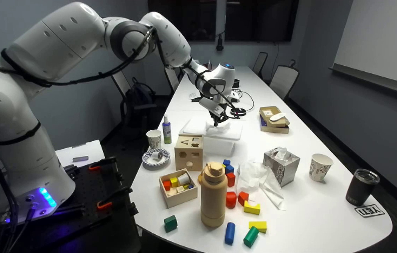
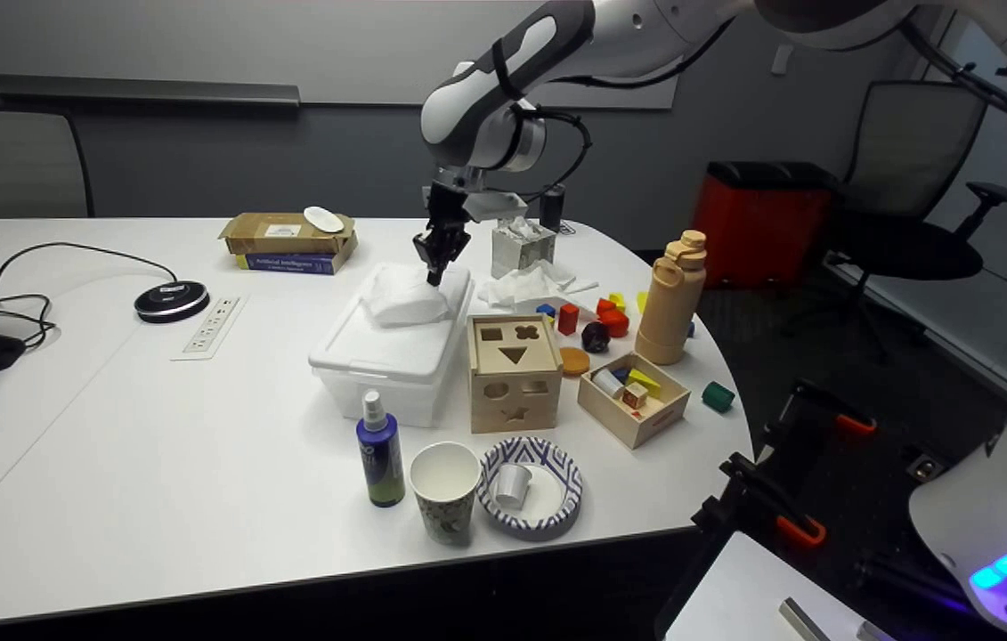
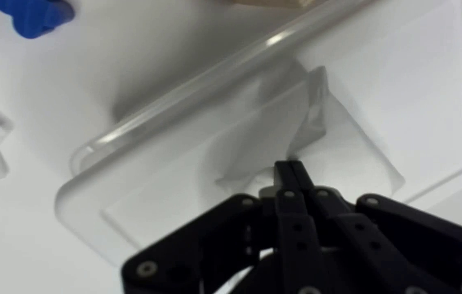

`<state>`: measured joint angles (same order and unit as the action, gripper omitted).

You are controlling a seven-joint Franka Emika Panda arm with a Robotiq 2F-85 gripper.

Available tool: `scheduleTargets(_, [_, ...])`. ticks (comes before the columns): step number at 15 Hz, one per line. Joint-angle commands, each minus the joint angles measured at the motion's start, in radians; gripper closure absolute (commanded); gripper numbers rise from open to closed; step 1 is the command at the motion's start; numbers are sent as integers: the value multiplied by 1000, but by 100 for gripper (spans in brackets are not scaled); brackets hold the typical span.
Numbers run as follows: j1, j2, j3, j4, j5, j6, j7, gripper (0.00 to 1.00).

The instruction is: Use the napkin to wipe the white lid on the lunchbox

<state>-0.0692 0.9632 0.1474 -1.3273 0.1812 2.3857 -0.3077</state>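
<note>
The lunchbox [image 1: 217,146] is a clear white plastic box on the table, also in an exterior view [image 2: 387,398]. Its white lid [image 2: 376,349] lies flat on top and fills much of the wrist view [image 3: 414,77]. A crumpled white napkin [image 2: 405,298] rests on the lid, also in an exterior view [image 1: 221,127] and the wrist view [image 3: 349,151]. My gripper [image 3: 294,163] points down over the lid, its fingertips together with a fold of napkin pinched at the tips. It also shows in both exterior views [image 1: 216,123] [image 2: 434,278]. The napkin's underside is hidden.
A wooden shape-sorter cube [image 2: 514,392] stands close beside the lunchbox. A spray bottle [image 2: 380,458], paper cup [image 2: 446,499] and patterned bowl [image 2: 570,472] are near the edge. A tissue box [image 1: 280,167], another napkin [image 1: 254,179], tan bottle [image 1: 214,196] and scattered blocks stand nearby.
</note>
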Motion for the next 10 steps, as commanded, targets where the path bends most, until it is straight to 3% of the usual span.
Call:
scheduleTargets(1, [-17,10,-14,21,-35,30,-12,100])
scheduleTargets(10, [-17,5,-17,-19,-38,-49,39,100])
